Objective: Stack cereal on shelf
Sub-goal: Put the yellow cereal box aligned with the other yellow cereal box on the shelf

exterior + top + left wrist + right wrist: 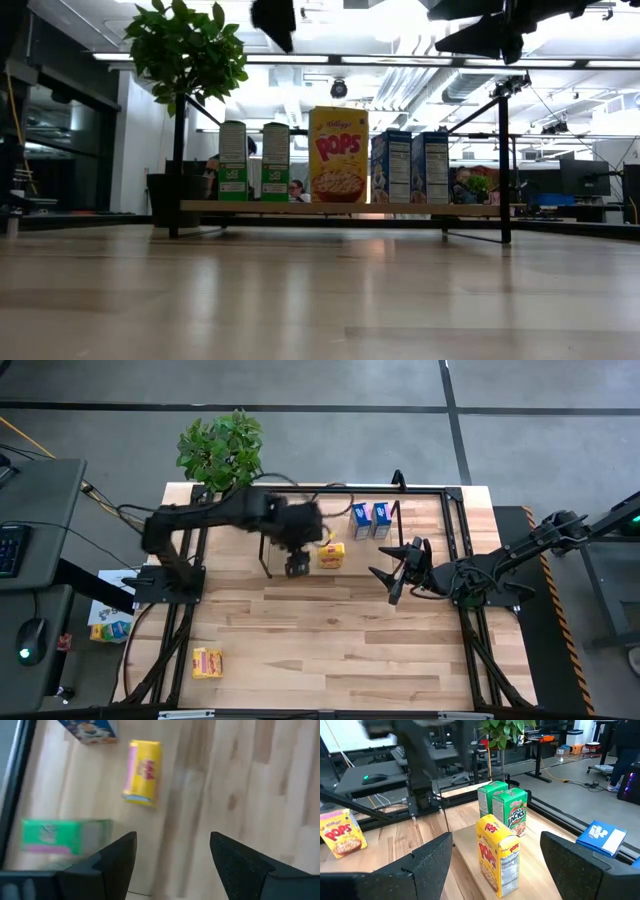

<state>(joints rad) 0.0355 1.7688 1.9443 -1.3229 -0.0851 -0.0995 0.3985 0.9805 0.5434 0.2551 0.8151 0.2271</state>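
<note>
The shelf [300,207] stands at the table's far middle. On its board stand two green boxes [232,160] [275,160], a yellow box [338,155] [332,553] and two blue boxes [391,167] [371,520], all upright on their bottom ends. A second yellow box [207,661] stands upright on the table near the front left; it also shows in the right wrist view [340,832]. My left gripper [296,566] [172,850] is open and empty, high above the shelf's near edge, just left of the shelved yellow box. My right gripper [400,572] [495,865] is open and empty to the shelf's right.
A potted plant [220,448] stands at the table's far left corner behind the shelf. A black frame [470,630] runs round the table's edge. Bare wooden table top [340,650] lies between the shelf and the near edge.
</note>
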